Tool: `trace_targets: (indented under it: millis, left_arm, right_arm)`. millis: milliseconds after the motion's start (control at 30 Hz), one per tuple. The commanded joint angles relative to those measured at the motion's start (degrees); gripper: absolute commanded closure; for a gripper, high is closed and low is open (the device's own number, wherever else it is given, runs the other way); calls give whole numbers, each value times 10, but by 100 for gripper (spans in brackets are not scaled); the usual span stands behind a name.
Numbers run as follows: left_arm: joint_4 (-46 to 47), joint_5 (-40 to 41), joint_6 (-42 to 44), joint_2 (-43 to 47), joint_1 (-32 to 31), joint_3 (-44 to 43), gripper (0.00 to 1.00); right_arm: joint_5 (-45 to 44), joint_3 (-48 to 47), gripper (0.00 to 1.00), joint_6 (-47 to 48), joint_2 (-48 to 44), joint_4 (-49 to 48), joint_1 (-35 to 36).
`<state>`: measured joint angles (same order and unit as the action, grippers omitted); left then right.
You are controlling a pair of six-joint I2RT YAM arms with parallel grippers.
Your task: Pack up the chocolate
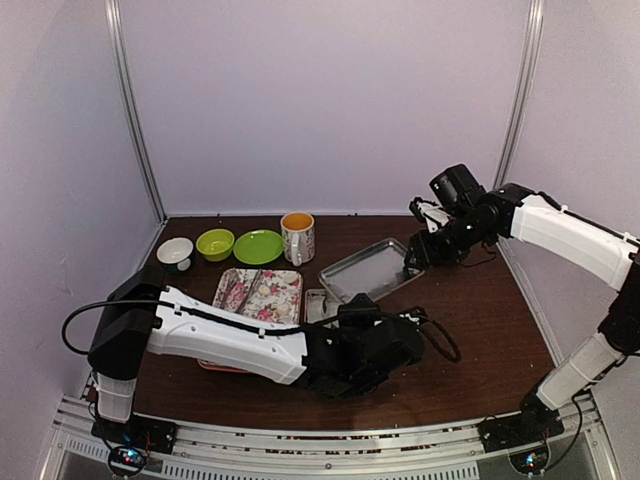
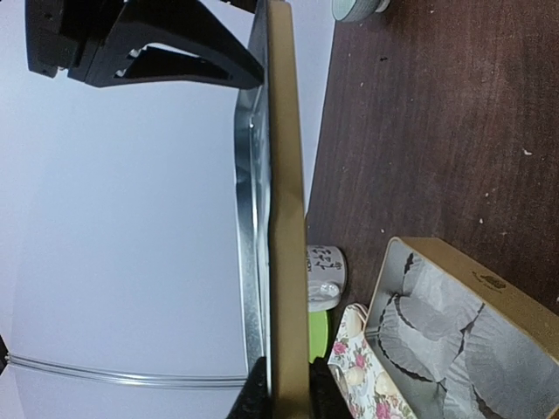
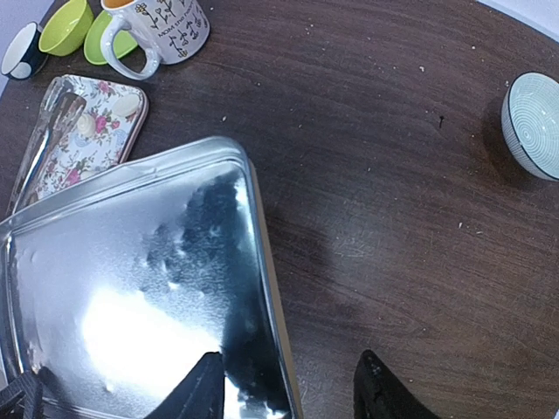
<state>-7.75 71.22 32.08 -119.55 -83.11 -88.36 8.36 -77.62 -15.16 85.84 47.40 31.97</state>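
**Chocolate:** not found. No small dark lump can be made out in any view. The dark patch on the inside of the tin lid reads as a reflection, not an object. Which way the chocolate lies from either hand therefore cannot be established.

**Receptacle:** an open tan tin [image 2: 454, 264] lies on the worktop [image 3: 376, 175], just beside the floral tray [image 1: 262, 293]. It holds white paper cups [image 2: 419, 336], and no dark piece shows among those visible.

**Left hand [image 2: 284, 397]:** closed on the tin lid [image 2: 286, 218]. The lid is held roughly flat, with its long axis running straight away from the wrist camera. The open tin sits near this hand, low and to the lid's side.

**Right hand [image 3: 293, 393]:** partly open and holding nothing. One finger is over the lid's inside and the other over bare worktop, so the lid's rim passes between them untouched. From above, this hand is at the lid's right corner, well apart from the tin.

**Assessment:** the left arm is much the nearer to the tin, but it is occupied by the lid. The right hand is free but stands across the held lid from the tin. Packing cannot be judged complete while the tin stands uncovered and its contents are only partly visible.

**Risk:** the lid, held by one thin edge, could swing or slip.
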Motion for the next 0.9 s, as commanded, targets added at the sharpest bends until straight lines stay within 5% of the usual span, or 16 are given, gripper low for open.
trace_targets:
  millis: [0, 533, 867]
  left_arm:
    - [26, 16, 14, -15, -4, -23, 96]
    - [25, 11, 28, -30, -6, -44, 95]
    - [32, 16, 32, -31, -6, -45, 93]
  right_arm:
    - [-55, -28, 52, 36, 16, 27, 7]
    - [-93, -31, 76, 54, 50, 46, 21]
    - [-92, -29, 100, 53, 40, 42, 20]
